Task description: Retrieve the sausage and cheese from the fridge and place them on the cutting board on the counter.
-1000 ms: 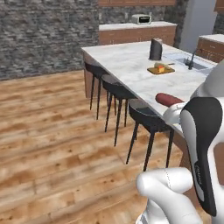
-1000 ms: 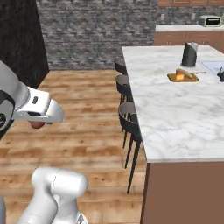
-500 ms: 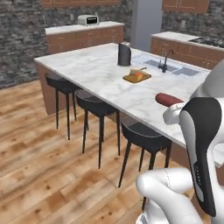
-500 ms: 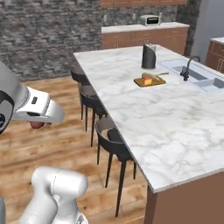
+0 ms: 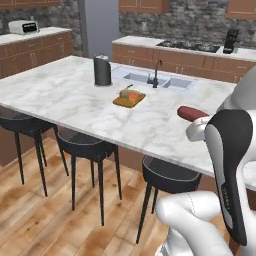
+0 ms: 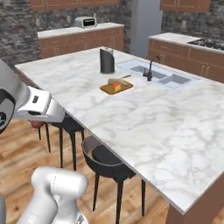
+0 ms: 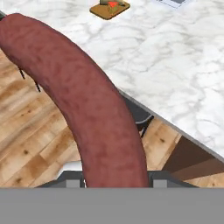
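The tool is clenched on the sausage, which runs up and away from the fingers in the hand view as a long, curved, dark red-brown link. In the left base view the sausage pokes out past the white arm, its rounded end showing in front of the near part of the bench. In the right base view a small piece of the sausage shows below the white hand, held out over the wooden floor, beside the near edge of the bench.

The cutting board lies flat on the white marble bench, well away from the tool, between a dark cylindrical kettle and the sink with its dark faucet. On the board sits the cheese, a small yellow-orange piece with a red spot on top. The hand view shows the same board at the top edge, far beyond the sausage.

Black stools stand along the near side of the bench. A toaster sits on the wall counter behind.
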